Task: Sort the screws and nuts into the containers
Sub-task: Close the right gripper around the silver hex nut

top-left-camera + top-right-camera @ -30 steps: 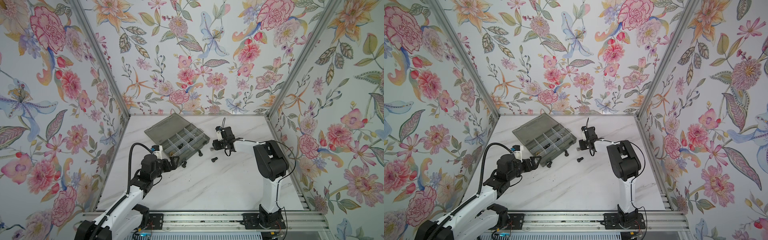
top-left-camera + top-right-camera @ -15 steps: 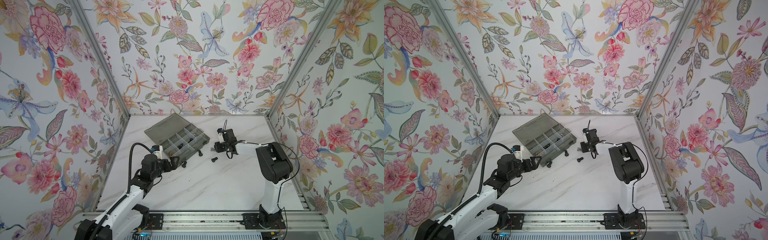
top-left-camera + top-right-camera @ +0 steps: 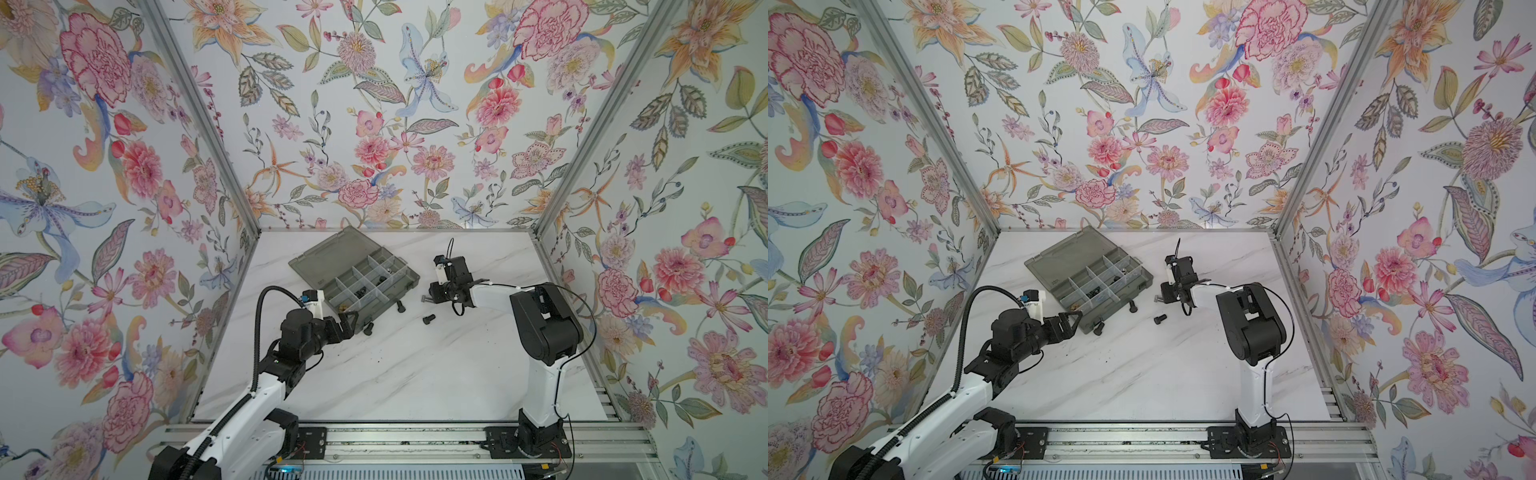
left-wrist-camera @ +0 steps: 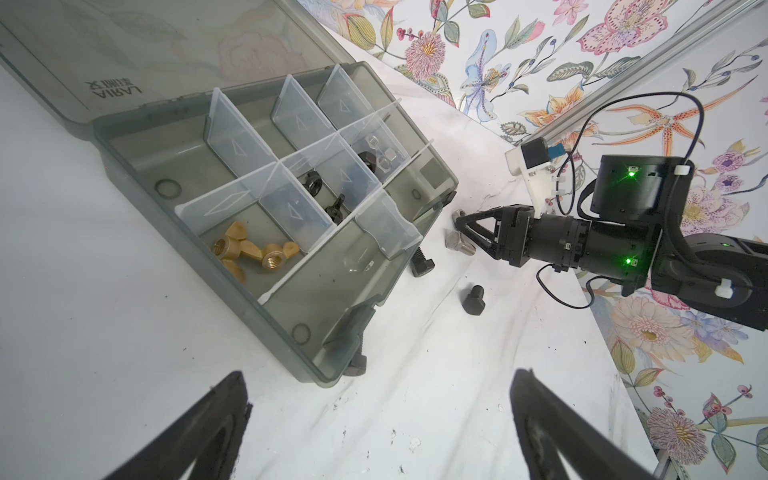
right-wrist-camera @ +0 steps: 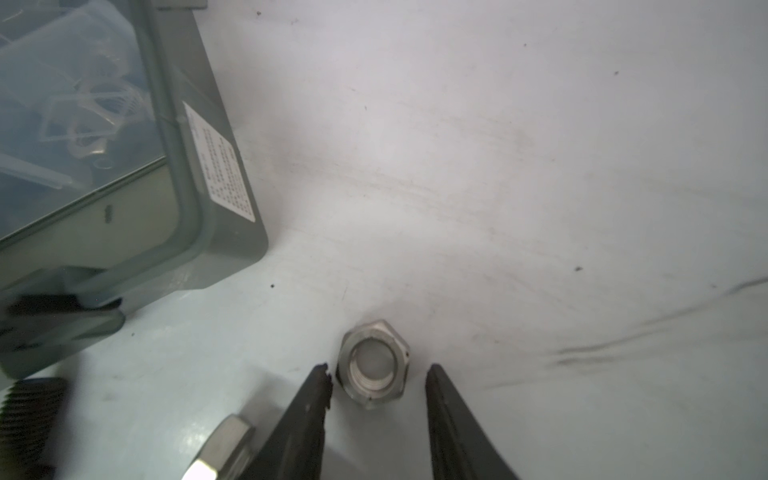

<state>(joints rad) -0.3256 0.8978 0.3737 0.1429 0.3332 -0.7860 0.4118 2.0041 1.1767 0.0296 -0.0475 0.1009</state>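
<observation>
A silver hex nut (image 5: pixel 372 363) lies flat on the marble between the fingers of my right gripper (image 5: pixel 378 368). One finger touches its side; a gap shows at the other, so the gripper is open. A silver hex-head bolt (image 5: pixel 220 449) lies just beside it, seen also in a top view (image 3: pixel 424 298). Black screws (image 3: pixel 400 306) (image 3: pixel 429 319) (image 3: pixel 368 330) lie loose by the grey organizer box (image 3: pixel 409 276). Its compartments hold brass wing nuts (image 4: pixel 253 253), black nuts (image 4: pixel 313 185) and silver nuts (image 4: pixel 384 160). My left gripper (image 4: pixel 380 374) is open and empty by the box's near corner.
The box's lid (image 3: pixel 328 257) lies open flat toward the back wall. Floral walls close the table on three sides, and an aluminium rail (image 3: pixel 395 440) runs along the front. One black screw (image 4: pixel 357 365) is tucked under the box's near corner.
The right gripper's jaws have narrowed around the silver nut, and its wrist has shifted slightly to the right. The left arm has not moved.
</observation>
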